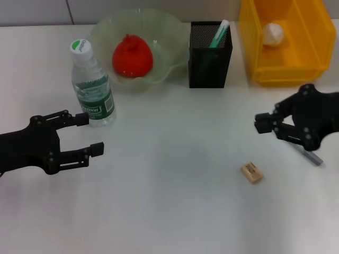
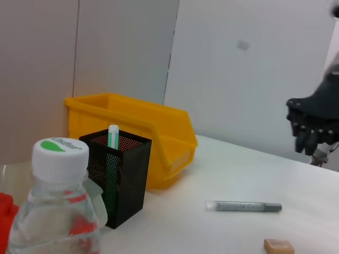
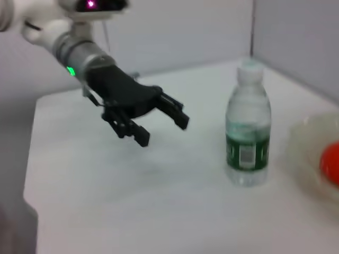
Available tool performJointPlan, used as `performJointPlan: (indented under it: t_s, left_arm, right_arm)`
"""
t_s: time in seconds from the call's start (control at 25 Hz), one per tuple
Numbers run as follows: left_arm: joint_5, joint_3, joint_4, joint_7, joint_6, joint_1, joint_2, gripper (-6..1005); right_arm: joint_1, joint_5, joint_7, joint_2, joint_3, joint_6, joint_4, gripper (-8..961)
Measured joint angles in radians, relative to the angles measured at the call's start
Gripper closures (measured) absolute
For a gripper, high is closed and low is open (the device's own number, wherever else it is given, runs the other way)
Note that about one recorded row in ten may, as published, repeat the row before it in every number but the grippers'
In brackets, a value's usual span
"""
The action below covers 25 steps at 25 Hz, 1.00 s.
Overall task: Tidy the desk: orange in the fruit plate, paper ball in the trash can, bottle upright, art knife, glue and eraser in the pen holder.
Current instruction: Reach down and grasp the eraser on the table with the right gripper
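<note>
Red-orange fruit (image 1: 132,55) sitting in the clear wavy plate (image 1: 169,47); bottle (image 1: 92,84) standing up just beside it. White paper ball (image 1: 273,34) inside the yellow bin (image 1: 312,47), green-and-white glue stick (image 1: 218,34) poking from the black mesh holder (image 1: 210,61). Tan eraser (image 1: 251,172) and grey knife (image 2: 244,206) lying flat on the worktop.

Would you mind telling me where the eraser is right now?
In the head view the eraser lies flat on the table on the robot's right, nearer the robot than the right gripper and beside the grey art knife.

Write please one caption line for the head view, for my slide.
Left pincer open beside the upright bottle; right pincer above the art knife; eraser on the desk.
</note>
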Motion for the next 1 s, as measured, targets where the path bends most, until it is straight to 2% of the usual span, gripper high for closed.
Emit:
performJointPlan:
  t_s: [0.04,0.12,0.2,0.24,0.32,0.4,0.52,0.76,0.8,0.88,1.0]
  left_arm:
    - [0.0,0.0,0.0,0.0,0.0,0.0,0.0,199]
    - [0.001,0.0,-0.005,0.015,0.001,0.0,0.0,199]
    - [0.002,0.0,-0.006,0.019,0.003,0.0,0.0,199]
    - [0.002,0.0,-0.006,0.021,0.005,0.0,0.0,199]
    - [0.003,0.001,-0.006,0.022,0.007,0.0,0.002,199]
    - [0.005,0.003,-0.006,0.024,0.012,0.0,0.007,199]
    - [0.01,0.003,-0.006,0.024,0.015,0.0,0.008,199]
    - [0.016,0.012,-0.006,0.025,0.018,0.004,0.01,199]
    - [0.016,0.012,-0.006,0.025,0.018,0.004,0.01,199]
    - [0.016,0.012,-0.006,0.025,0.018,0.004,0.011,199]
    - [0.017,0.012,-0.006,0.025,0.019,0.004,0.011,199]
  right_arm:
    - [0.0,0.0,0.0,0.0,0.0,0.0,0.0,875]
    - [0.034,-0.058,0.137,-0.002,-0.034,-0.01,-0.043,865]
    - [0.082,-0.182,0.327,-0.001,-0.109,-0.02,-0.114,854]
    - [0.082,-0.182,0.327,-0.001,-0.109,-0.02,-0.114,849]
    - [0.11,-0.263,0.431,0.0,-0.172,-0.021,-0.159,838]
    - [0.148,-0.321,0.53,0.001,-0.258,-0.022,-0.183,759]
    - [0.18,-0.353,0.581,0.0,-0.304,-0.023,-0.179,641]
    - [0.266,-0.496,0.741,0.002,-0.511,-0.019,-0.163,436]
    - [0.292,-0.531,0.791,0.003,-0.571,-0.014,-0.142,361]
    - [0.308,-0.544,0.816,0.004,-0.601,-0.01,-0.125,211]
    - [0.342,-0.566,0.877,0.006,-0.678,0.007,-0.076,210]
